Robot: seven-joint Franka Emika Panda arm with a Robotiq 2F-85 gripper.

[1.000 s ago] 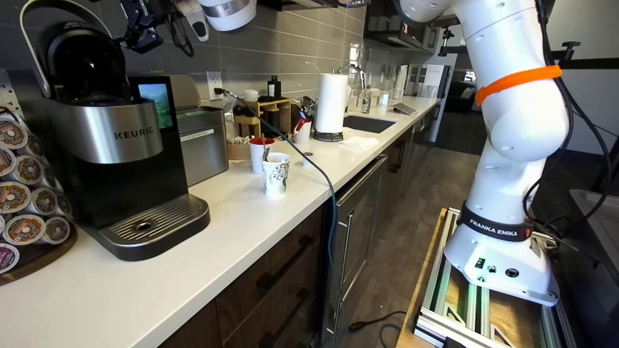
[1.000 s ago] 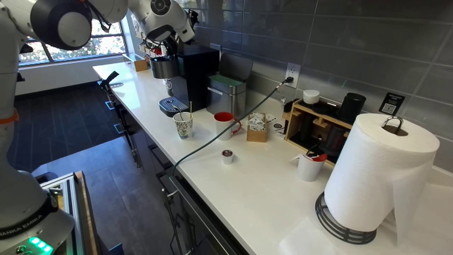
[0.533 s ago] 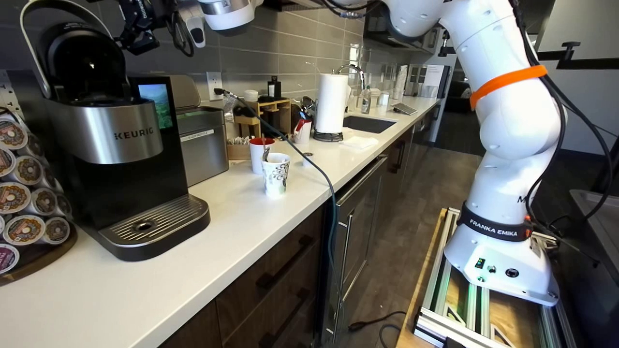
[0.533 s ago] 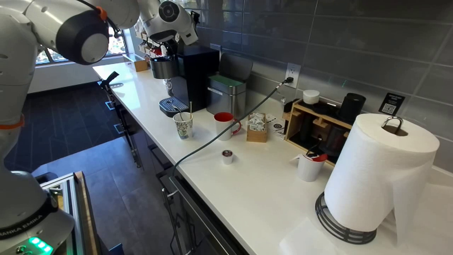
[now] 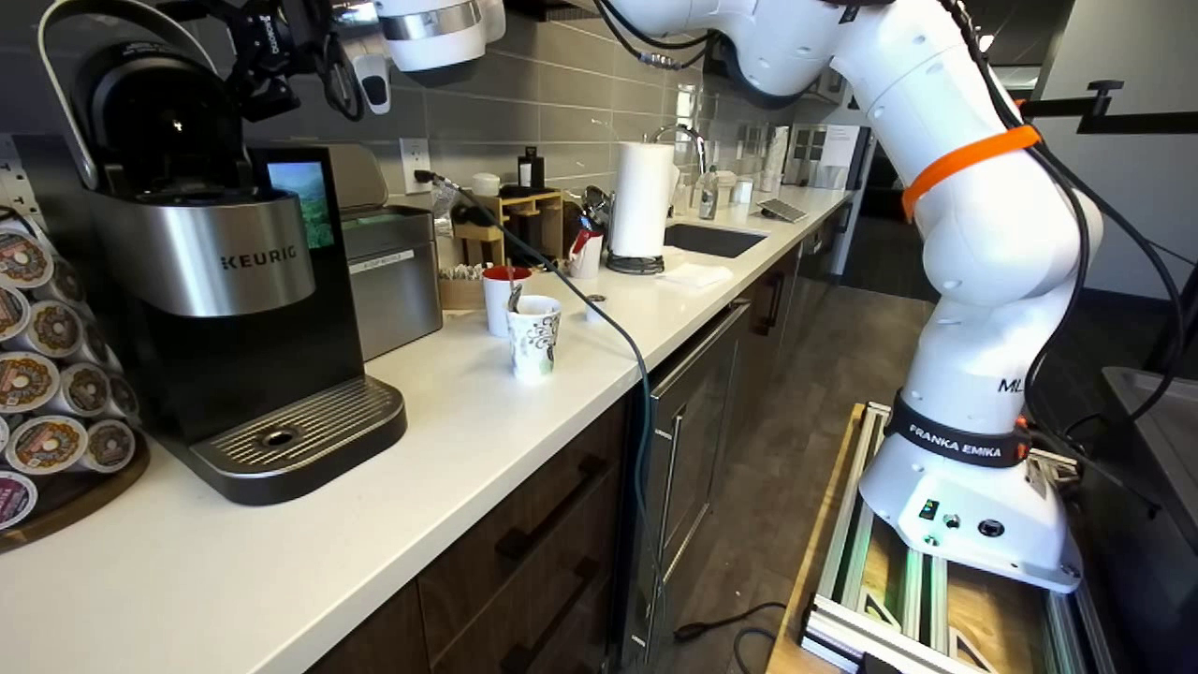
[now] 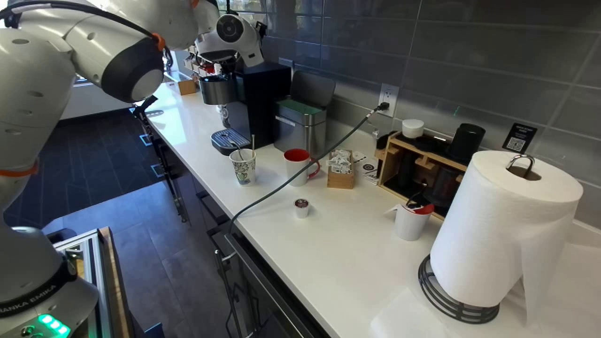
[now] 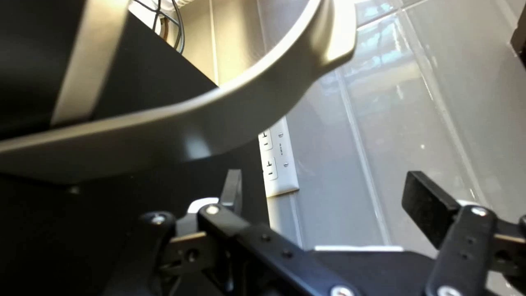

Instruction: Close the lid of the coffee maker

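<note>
While the jaws stand spread near the silver handle [image 7: 246, 107], the lid [image 5: 168, 103] sits raised atop the coffee maker [image 5: 211, 257]. Beside it, the steel bin [image 6: 292, 131] stands open, green inside. Farther along the desk [image 6: 338, 253], the patterned cup [image 6: 243, 169] holds thin sticks [image 6: 253, 142], the wooden box [image 6: 340, 180] white packets [image 6: 340, 162]. Since earlier, the arm [image 5: 992, 243] has leaned nearer the desk, the lid unmoved.

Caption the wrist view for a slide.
Wrist view: open gripper low in frame, the coffee maker's silver handle curving across above it, power outlet on the tiled wall behind.
</note>
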